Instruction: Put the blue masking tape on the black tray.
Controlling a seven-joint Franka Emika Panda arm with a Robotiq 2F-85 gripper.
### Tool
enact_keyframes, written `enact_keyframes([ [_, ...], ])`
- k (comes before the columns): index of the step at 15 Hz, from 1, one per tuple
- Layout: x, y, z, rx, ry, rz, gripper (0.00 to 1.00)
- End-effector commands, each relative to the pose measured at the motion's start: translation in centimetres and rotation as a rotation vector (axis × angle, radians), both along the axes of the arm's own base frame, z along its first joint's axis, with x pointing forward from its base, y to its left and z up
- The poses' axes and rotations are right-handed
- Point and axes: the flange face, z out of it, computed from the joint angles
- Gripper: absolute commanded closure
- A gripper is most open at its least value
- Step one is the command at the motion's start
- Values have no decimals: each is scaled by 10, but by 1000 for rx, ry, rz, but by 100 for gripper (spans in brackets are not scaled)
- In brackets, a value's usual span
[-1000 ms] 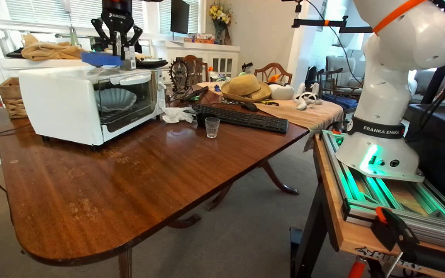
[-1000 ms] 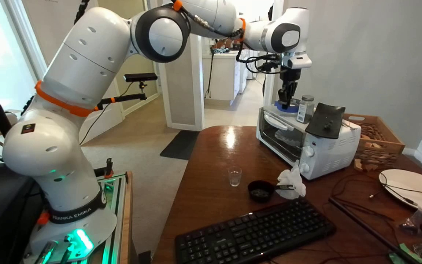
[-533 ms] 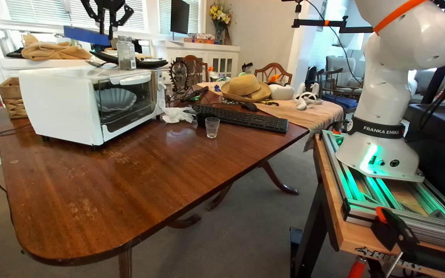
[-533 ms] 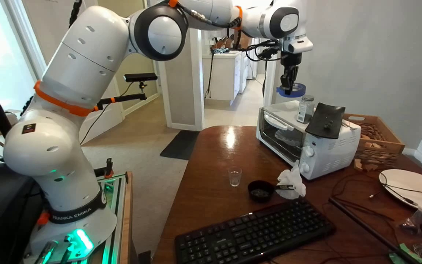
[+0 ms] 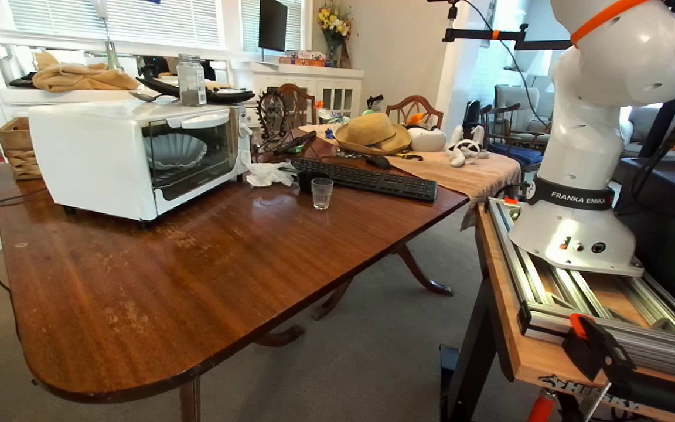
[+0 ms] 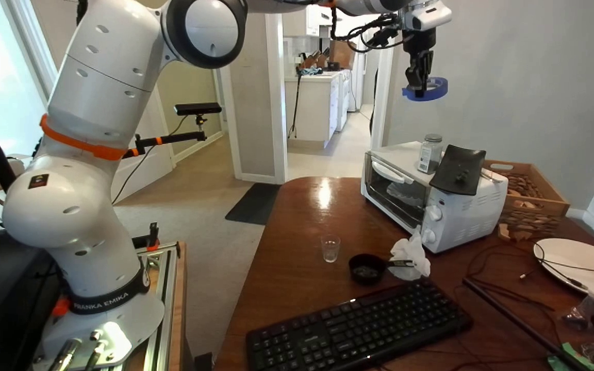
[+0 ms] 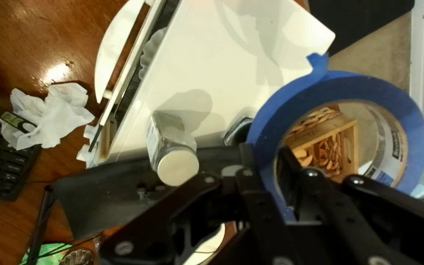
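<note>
The blue masking tape (image 6: 438,91) hangs in the air well above the white oven; a sliver of it shows at the top edge of an exterior view (image 5: 151,1). My gripper (image 6: 419,93) is shut on the roll's wall. In the wrist view my gripper (image 7: 267,154) has one finger inside the ring and one outside. The black tray (image 6: 459,167) lies on the oven's top, towards the knob end, below the tape. In the wrist view the tray (image 7: 101,198) is at lower left, partly hidden by the jar and my gripper. In an exterior view my gripper is out of frame.
A glass jar (image 6: 430,153) stands upright on the white oven (image 6: 464,221), close beside the tray. A woven basket (image 6: 537,206) is behind the oven. A drinking glass (image 6: 330,248), black bowl (image 6: 366,268), crumpled tissue (image 6: 408,257) and keyboard (image 6: 359,327) lie on the table.
My gripper has risen with the tape from just above the oven's top to well above it, leaving an exterior view. The base light went from green to white.
</note>
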Motion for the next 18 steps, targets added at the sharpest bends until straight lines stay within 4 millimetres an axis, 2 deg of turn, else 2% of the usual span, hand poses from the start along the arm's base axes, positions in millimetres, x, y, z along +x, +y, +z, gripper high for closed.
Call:
enact_keyframes([
  [1, -8, -46, 25, 61, -55, -99, 95],
  [5, -18, -123, 44, 121, -89, -239, 95],
  [6, -22, -144, 44, 136, -79, -268, 95],
  [8, -27, -174, 38, 163, -45, -301, 95],
  [10, -32, -189, 30, 177, -6, -307, 95],
  [13, -37, -200, 19, 183, 54, -328, 95],
  [15, -33, -212, 12, 223, 60, -328, 95],
  [16, -28, -204, 14, 173, 40, -334, 95],
  [17, -28, -206, 13, 175, 42, -337, 81],
  [18, -28, -207, 13, 175, 42, -338, 81],
])
